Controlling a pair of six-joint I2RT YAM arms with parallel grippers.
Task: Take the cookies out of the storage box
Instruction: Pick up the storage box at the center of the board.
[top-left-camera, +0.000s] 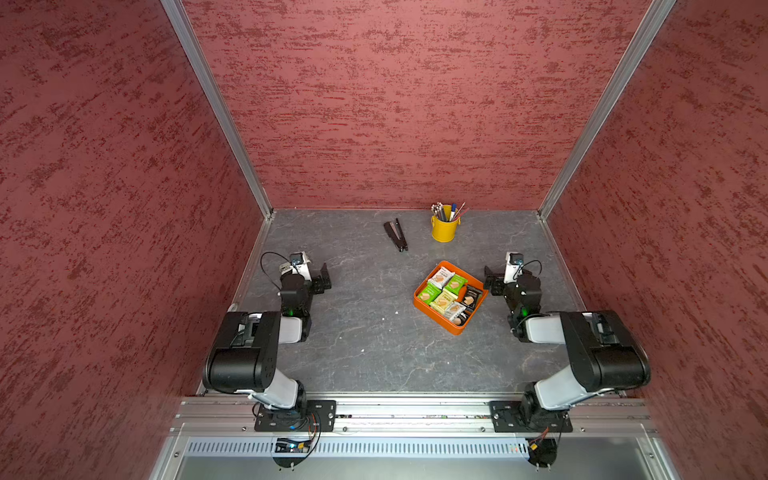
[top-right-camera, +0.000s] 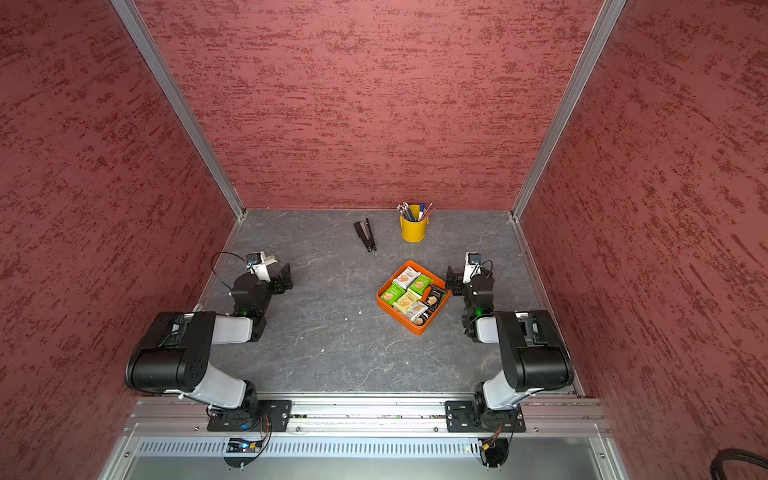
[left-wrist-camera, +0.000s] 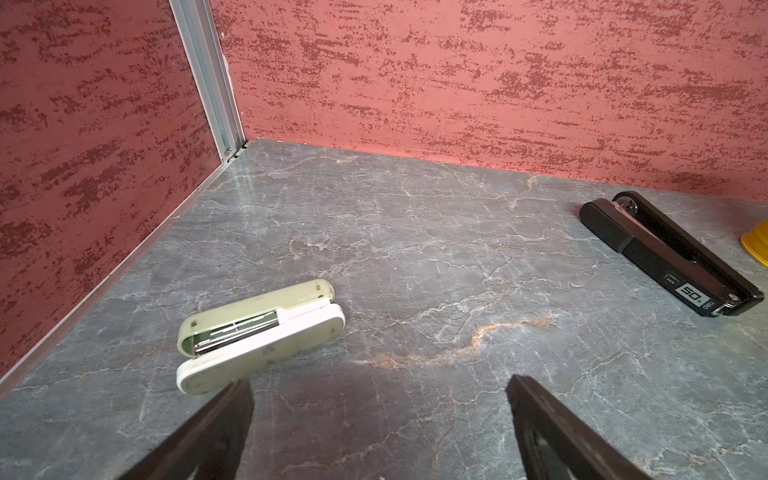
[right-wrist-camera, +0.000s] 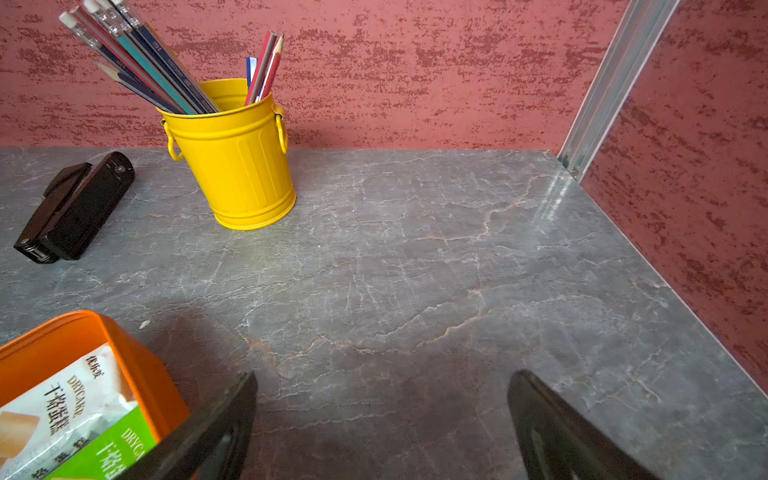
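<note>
Your left claw (top-left-camera: 323, 279) sits low over the bench (top-left-camera: 365, 345) near its left edge, jaws wide apart and empty. In the left wrist view a pale stapler (left-wrist-camera: 257, 332) lies just ahead of its fingertips. Your right claw (top-left-camera: 491, 282), jaws equally spread and holding nothing, waits just beside the right-hand corner of the storage box (top-left-camera: 432, 316). The orange box rests right of the bench's centre, turned corner-on. The cookies (top-left-camera: 451, 295) lie packed inside it in green, white, yellow and black wrappers. Toward the far edge, a black stapler (top-left-camera: 397, 235) lies near a yellow bucket (top-left-camera: 443, 230) of pencils (right-wrist-camera: 158, 70).
</note>
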